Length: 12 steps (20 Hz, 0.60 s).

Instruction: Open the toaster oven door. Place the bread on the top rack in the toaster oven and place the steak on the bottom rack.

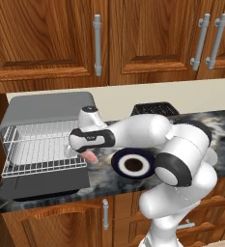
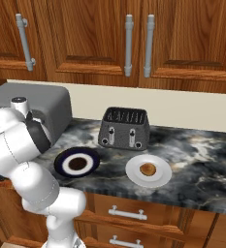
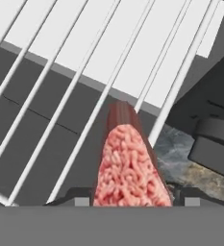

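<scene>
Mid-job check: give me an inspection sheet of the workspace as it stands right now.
Surface: dark marbled counter.
Job's things: toaster oven with door open, white wire racks showing; steak between the gripper's fingers at the rack's front edge; bread on white plate.
Clutter: grey toaster; dark blue plate.
Grippers: gripper shut on steak.
Cables: nothing seen.
Surroundings: wooden cabinets above, drawers below.
</scene>
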{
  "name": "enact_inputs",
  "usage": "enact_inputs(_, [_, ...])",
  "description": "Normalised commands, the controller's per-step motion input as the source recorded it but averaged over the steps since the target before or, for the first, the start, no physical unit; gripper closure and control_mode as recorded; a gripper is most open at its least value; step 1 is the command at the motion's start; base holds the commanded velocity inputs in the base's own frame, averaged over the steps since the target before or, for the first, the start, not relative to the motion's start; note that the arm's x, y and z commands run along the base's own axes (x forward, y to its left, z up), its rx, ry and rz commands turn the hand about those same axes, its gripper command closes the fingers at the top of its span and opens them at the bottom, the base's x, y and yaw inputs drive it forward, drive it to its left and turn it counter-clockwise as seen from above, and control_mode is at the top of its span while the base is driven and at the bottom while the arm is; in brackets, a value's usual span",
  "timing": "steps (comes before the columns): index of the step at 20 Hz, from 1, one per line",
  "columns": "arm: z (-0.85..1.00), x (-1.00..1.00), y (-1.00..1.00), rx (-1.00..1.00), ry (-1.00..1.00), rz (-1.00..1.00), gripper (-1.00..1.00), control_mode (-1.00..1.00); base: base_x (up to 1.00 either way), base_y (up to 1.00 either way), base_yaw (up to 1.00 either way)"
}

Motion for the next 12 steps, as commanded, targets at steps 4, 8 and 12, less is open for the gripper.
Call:
enact_inputs(4, [0.23, -0.13, 0.78, 0.0, 0.0, 0.04, 1.0, -1.0, 0.0, 0.0, 0.0])
enact_inputs(8, [0.28, -0.24, 0.6, 0.0, 0.04, 0.04, 1.0, -1.0, 0.0, 0.0, 0.0])
enact_inputs(12, [0.41, -0.43, 0.41, 0.0, 0.02, 0.07, 1.0, -1.0, 0.0, 0.0, 0.0])
